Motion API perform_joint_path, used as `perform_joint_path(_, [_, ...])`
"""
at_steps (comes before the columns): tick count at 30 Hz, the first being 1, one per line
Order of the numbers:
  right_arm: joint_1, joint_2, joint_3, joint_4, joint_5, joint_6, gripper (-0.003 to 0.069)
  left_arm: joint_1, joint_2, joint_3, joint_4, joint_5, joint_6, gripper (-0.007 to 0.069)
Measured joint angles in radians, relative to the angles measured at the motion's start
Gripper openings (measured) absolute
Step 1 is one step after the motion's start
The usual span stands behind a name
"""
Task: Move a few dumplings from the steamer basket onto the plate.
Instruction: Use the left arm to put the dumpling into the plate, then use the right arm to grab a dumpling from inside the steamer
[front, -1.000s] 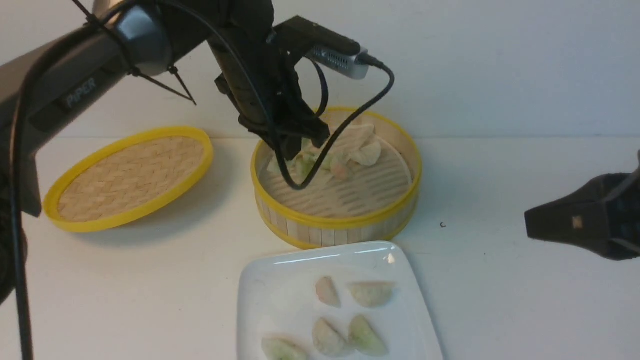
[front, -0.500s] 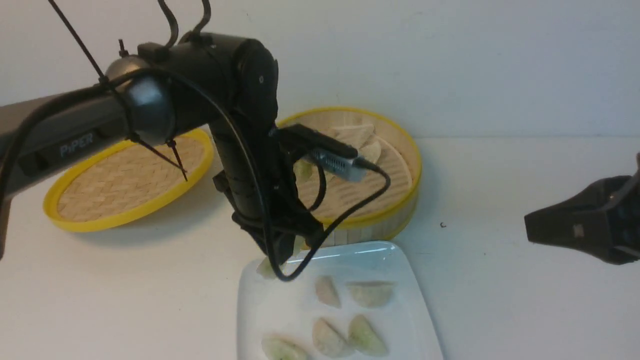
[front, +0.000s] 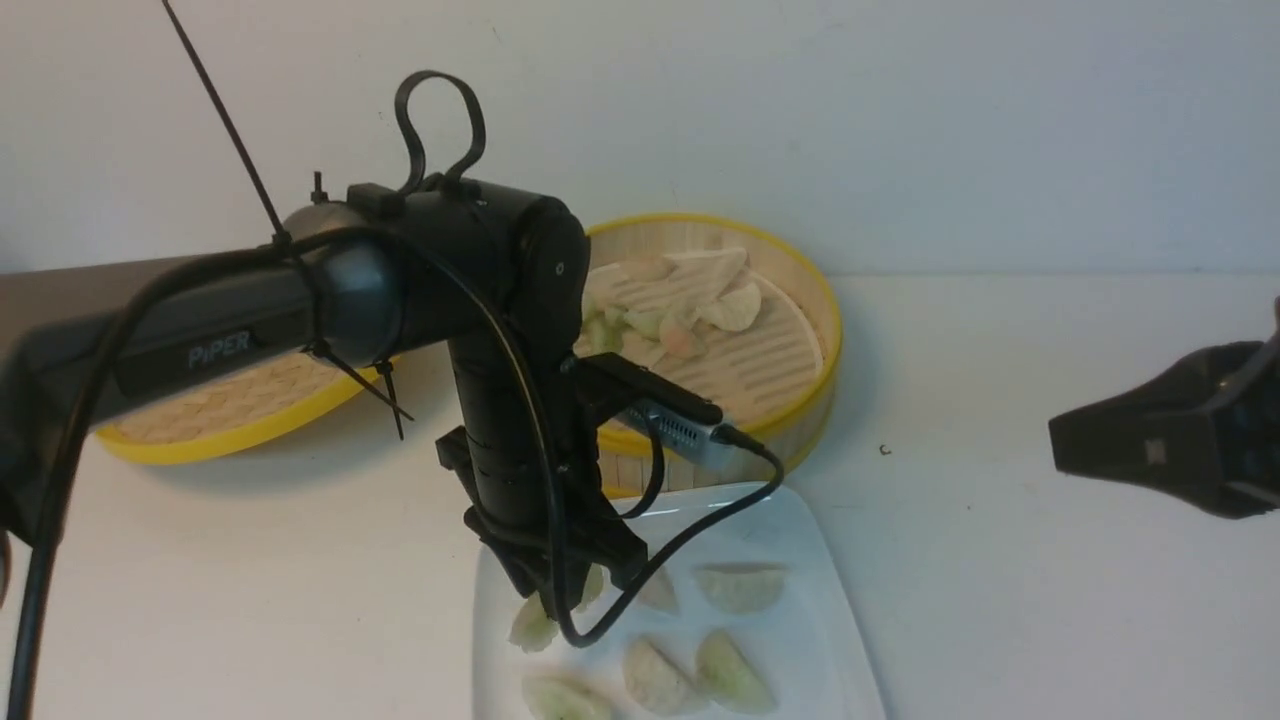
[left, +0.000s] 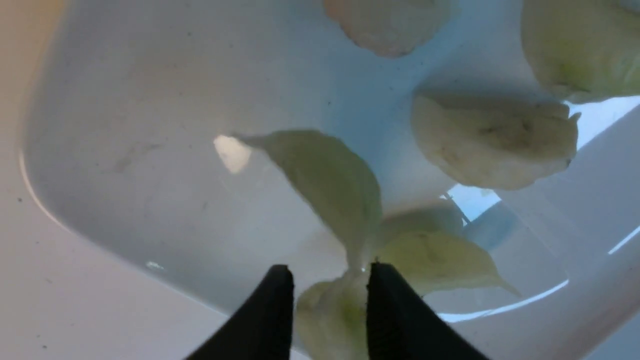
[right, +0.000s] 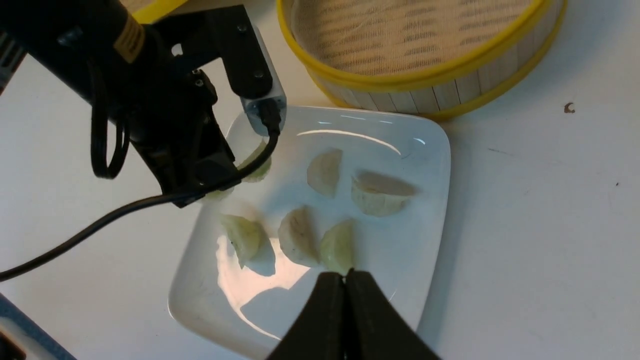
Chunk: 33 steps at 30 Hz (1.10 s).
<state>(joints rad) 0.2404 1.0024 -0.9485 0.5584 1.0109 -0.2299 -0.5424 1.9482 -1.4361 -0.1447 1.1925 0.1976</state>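
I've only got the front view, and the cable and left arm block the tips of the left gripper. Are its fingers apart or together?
Observer: Apart. The left wrist view shows a gap between the fingertips of the left gripper, with a green dumpling showing in it.
Operator: And the right gripper? I only get its side.
Observer: Shut. The right wrist view shows its fingertips together, with nothing visible between them.
Operator: My picture cuts off the near part of the plate. Can you see its near rim?
Observer: Partly. The right wrist view shows the near left corner, with its rim; the right gripper's fingers hide some of the near side.
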Motion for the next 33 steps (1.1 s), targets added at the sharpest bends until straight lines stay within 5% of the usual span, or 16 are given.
perform_joint_path(6, [0.0, 0.0, 0.0, 0.0, 0.0, -0.002, -0.0014, 0.0, 0.0, 0.0, 0.0, -0.02, 0.0, 0.0531])
perform_joint_path(11, [0.0, 0.0, 0.0, 0.006, -0.018, -0.002, -0.0014, 0.0, 0.0, -0.026, 0.002, -0.005, -0.004, 0.062])
perform_joint_path(14, [0.0, 0.017, -0.031, 0.0, -0.028, -0.002, -0.0014, 0.0, -0.002, -0.075, 0.005, 0.009, -0.03, 0.0528])
perform_joint_path(18, [0.0, 0.142, -0.196, -0.042, 0.044, -0.002, -0.0014, 0.0, -0.052, -0.129, 0.005, 0.009, -0.038, 0.0169])
perform_joint_path(21, [0.0, 0.243, -0.286, -0.06, 0.071, -0.002, -0.0013, 0.0, -0.105, -0.132, 0.001, 0.014, -0.037, 0.0041])
perform_joint_path(33, [0.073, 0.764, -0.656, -0.191, 0.004, -0.002, -0.0003, 0.0, -0.537, 0.002, -0.041, 0.042, -0.038, -0.0006])
